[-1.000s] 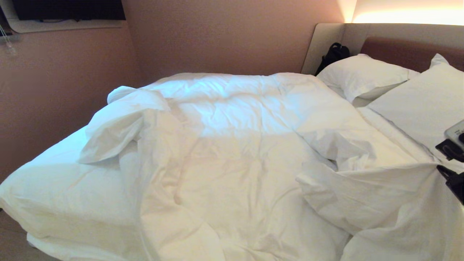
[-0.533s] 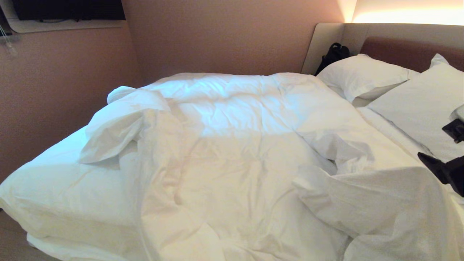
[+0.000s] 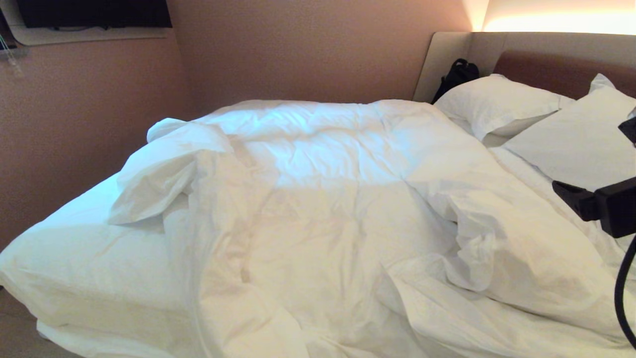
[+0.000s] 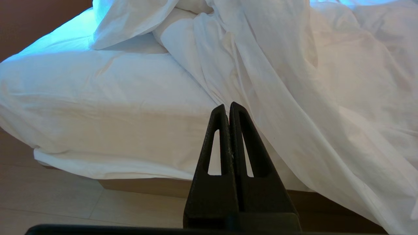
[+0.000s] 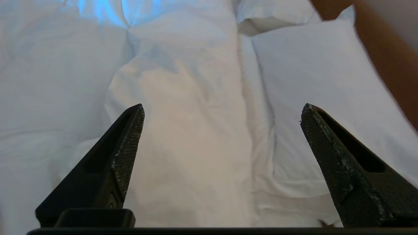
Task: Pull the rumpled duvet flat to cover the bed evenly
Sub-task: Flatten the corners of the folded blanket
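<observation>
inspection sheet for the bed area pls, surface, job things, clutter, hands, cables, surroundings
surface: bed, sheet bare at the foot corner
job's things: duvet rumpled, bunched in folds, uneven
clutter: black bag by the headboard; two pillows
hands: right hand open, empty, above the duvet near the pillows; left hand shut, empty, low by the bed's side
cables: black cable at the right arm
surroundings: pink walls, dark screen
</observation>
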